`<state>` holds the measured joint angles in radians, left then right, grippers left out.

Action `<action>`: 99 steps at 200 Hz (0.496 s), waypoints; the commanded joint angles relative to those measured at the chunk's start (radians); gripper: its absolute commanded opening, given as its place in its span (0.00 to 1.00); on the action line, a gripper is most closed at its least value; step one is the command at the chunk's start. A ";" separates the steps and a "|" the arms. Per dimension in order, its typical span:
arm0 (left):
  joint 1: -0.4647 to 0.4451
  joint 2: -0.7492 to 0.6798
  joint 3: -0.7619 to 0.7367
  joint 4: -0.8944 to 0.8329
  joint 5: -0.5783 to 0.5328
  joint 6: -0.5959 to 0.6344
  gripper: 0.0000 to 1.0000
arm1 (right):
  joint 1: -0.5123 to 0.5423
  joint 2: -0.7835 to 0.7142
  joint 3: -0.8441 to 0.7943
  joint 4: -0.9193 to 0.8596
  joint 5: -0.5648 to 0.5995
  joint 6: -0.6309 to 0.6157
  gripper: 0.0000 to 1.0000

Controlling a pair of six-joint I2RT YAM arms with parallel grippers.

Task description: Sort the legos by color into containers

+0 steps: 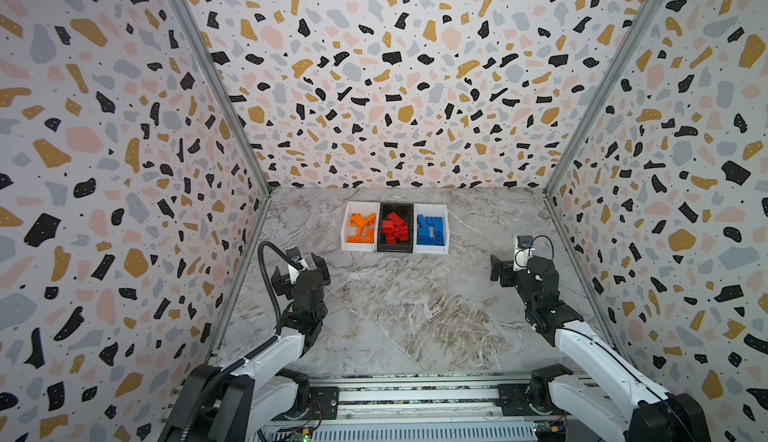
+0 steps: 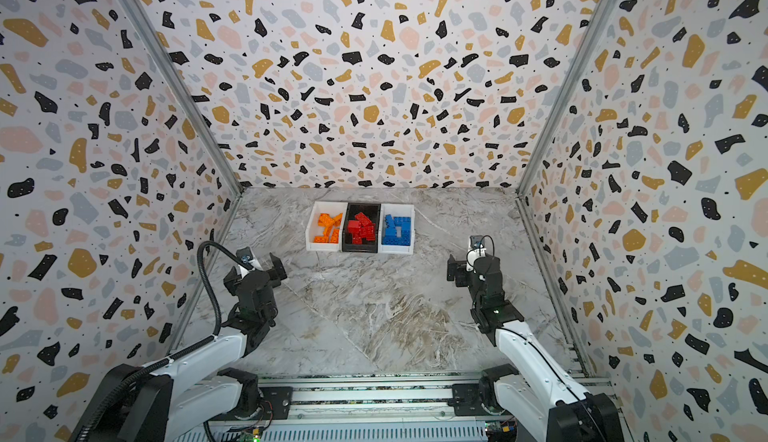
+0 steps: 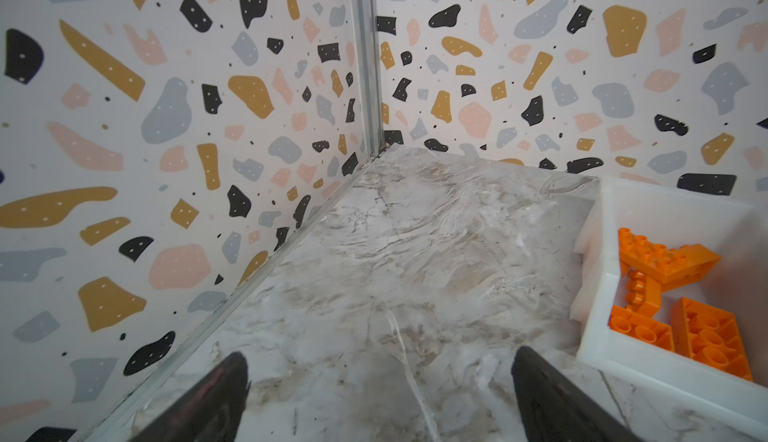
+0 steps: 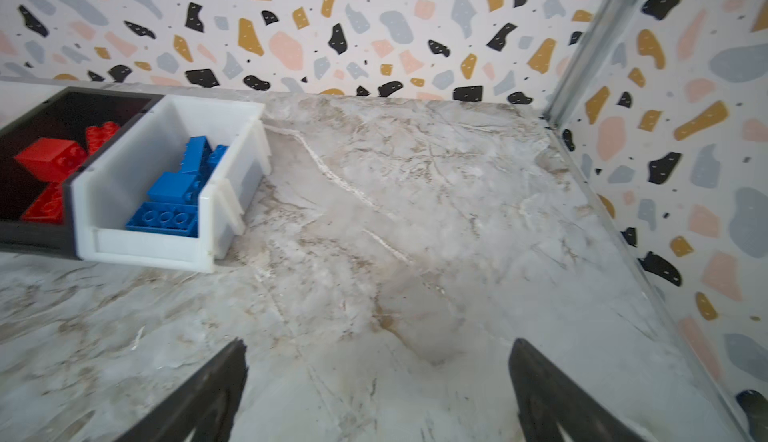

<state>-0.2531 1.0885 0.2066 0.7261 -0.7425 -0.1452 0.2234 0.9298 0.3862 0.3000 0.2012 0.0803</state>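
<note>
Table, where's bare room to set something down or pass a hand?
Widest bare marble: between left hand and right hand, in front of the bins. Also strips from the orange-brick bin and the blue-brick bin to the side walls. Crowded: all three bins, touching, brick-filled.

I see a grey marble-look tabletop (image 1: 395, 315) boxed in left, right and far by terrazzo-print walls (image 1: 395, 65), with metal corner posts (image 1: 216, 82) between them and an aluminium rail (image 1: 415, 396) along the near edge.

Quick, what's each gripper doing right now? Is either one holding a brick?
Left gripper: open, holding nothing.
Right gripper: open, holding nothing.
</note>
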 commanded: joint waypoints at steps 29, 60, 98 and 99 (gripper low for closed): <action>0.065 0.052 -0.116 0.362 0.058 0.052 1.00 | -0.107 0.143 -0.119 0.486 0.043 -0.026 0.99; 0.079 0.230 -0.155 0.608 0.080 0.068 1.00 | -0.133 0.330 -0.165 0.749 -0.032 -0.055 0.99; 0.085 0.302 -0.057 0.486 0.147 0.087 1.00 | -0.182 0.528 -0.229 0.997 -0.135 -0.034 0.99; 0.087 0.302 -0.051 0.476 0.149 0.087 1.00 | -0.182 0.533 -0.226 0.998 -0.139 -0.035 0.99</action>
<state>-0.1787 1.4090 0.0715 1.2190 -0.6594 -0.0853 0.0582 1.3922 0.1719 1.0695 0.1539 0.0589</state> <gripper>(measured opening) 0.993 0.989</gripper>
